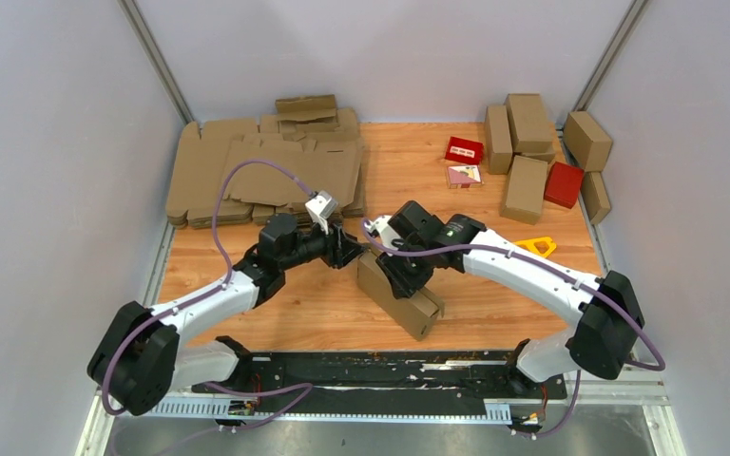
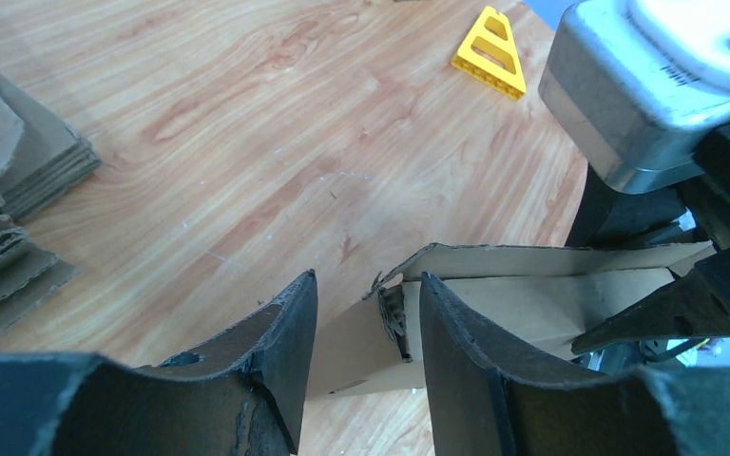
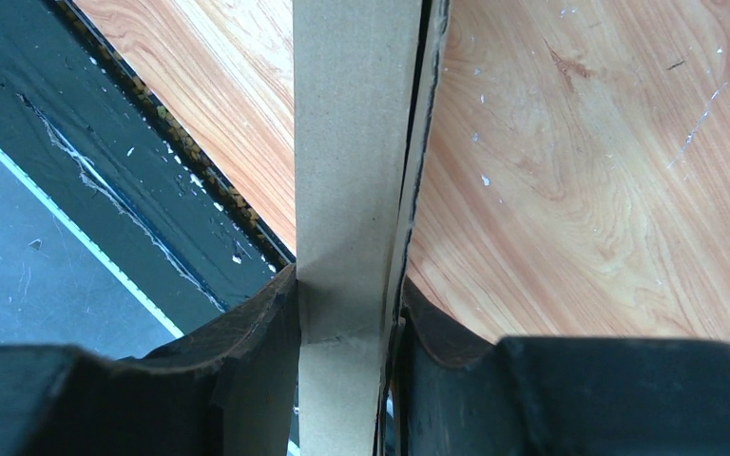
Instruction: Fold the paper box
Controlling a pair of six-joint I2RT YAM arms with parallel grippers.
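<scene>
Cardboard paper box [image 1: 414,310] sits mid-worktop [image 1: 504,299] toward the near edge, already folded into a long body. The right gripper [image 3: 347,323] clamps its wall. The left gripper [image 2: 366,328] stands part-open astride the end flap [image 2: 394,318], which is apparently not yet tucked.

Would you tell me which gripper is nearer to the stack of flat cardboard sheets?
Left. The left gripper sits just in front of the stack's near right corner; the right gripper is farther right, clamped on the box.
</scene>
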